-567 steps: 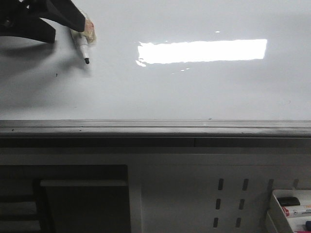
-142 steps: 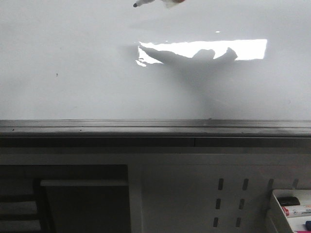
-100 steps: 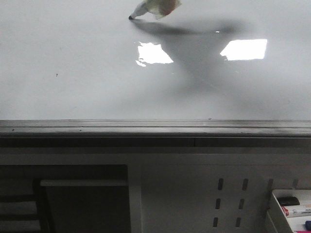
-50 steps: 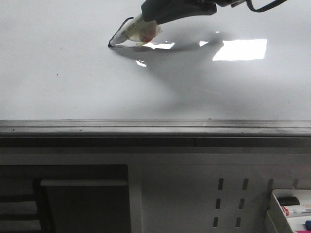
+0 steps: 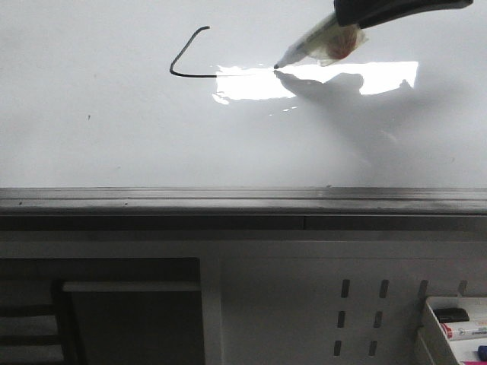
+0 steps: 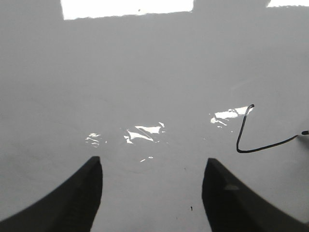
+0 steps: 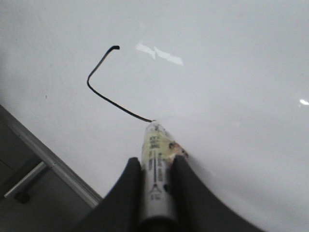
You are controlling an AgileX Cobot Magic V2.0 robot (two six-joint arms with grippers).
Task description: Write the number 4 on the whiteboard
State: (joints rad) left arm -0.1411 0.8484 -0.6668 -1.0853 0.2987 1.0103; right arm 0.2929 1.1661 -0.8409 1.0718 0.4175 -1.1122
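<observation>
The whiteboard (image 5: 114, 144) fills the upper half of the front view. A thin black curved L-shaped stroke (image 5: 183, 74) of the number 4 is drawn on it; no crossing stroke shows. It also shows in the left wrist view (image 6: 244, 145) and the right wrist view (image 7: 99, 94). My right gripper (image 7: 156, 166) is shut on a white marker (image 5: 308, 43), whose tip touches the board at the stroke's right end. My left gripper (image 6: 152, 171) is open and empty over bare board, left of the stroke; it is out of the front view.
A dark grey metal tray edge (image 5: 243, 201) runs along the board's near side. Below it is a grey perforated panel (image 5: 358, 304). A white bin (image 5: 456, 327) with markers sits at the lower right. A bright light reflection (image 5: 319, 80) lies on the board.
The marker came from the left gripper's side to the right gripper, touched the board at the top, drew down-left, then swept right, leaving the curved L-shaped stroke.
</observation>
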